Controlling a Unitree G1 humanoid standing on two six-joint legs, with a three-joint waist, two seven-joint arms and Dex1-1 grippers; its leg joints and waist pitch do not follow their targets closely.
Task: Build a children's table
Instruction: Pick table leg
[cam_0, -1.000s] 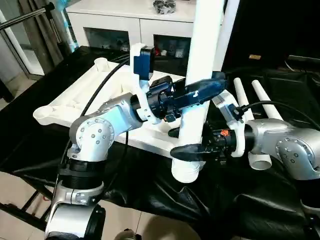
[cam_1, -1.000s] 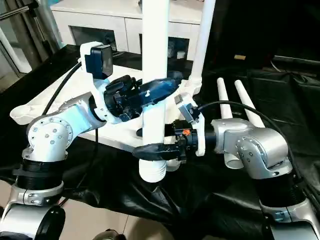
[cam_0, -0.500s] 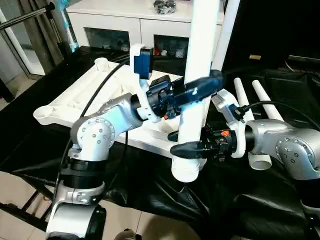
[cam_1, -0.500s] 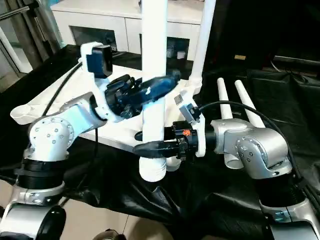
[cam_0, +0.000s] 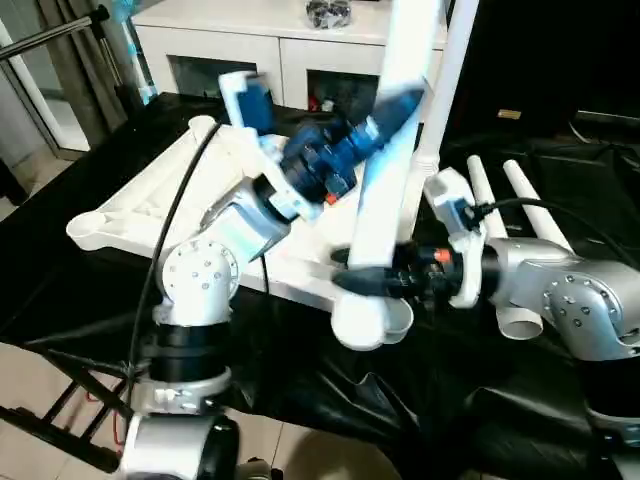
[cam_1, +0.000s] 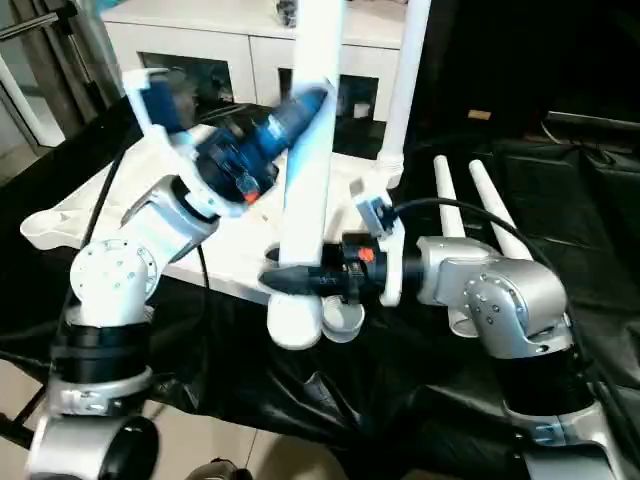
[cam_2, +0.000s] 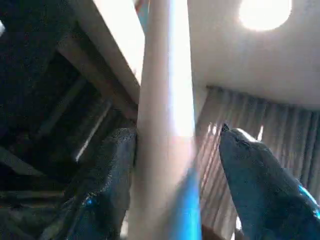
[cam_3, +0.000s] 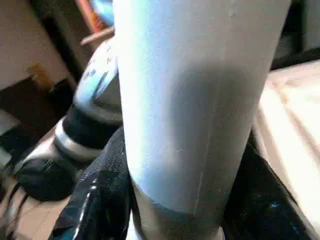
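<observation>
At the near edge of the black-draped desk (cam_0: 330, 400), a white leg (cam_0: 385, 190) stands nearly upright, leaning slightly, its wide open end (cam_0: 362, 322) low by the near corner of the tabletop (cam_0: 150, 205).

Right gripper (cam_0: 385, 282): jaws closed around the lower part of this leg, just above its wide end. In the right wrist view the tube sits between the two black fingers (cam_3: 97, 200), both pressed against its sides. Firm hold.

Left gripper (cam_1: 290, 115): higher up the same leg, image blurred. In the left wrist view one finger (cam_2: 107, 185) lies against the tube; the other finger (cam_2: 255, 175) stands apart from it with a clear gap. Jaws part open, no grip on the leg.

Tabletop lies upside down on the desk, ribbed underside up, rounded corner sockets (cam_0: 90, 225) visible at the left corners.

A second leg (cam_0: 448, 90) stands upright at the far right corner of the tabletop. Two more legs (cam_0: 520, 215) lie side by side on the black cloth toward the right edge of the desk, behind the right forearm.

White cabinet (cam_0: 260, 40) with glass doors stands beyond the far edge.
</observation>
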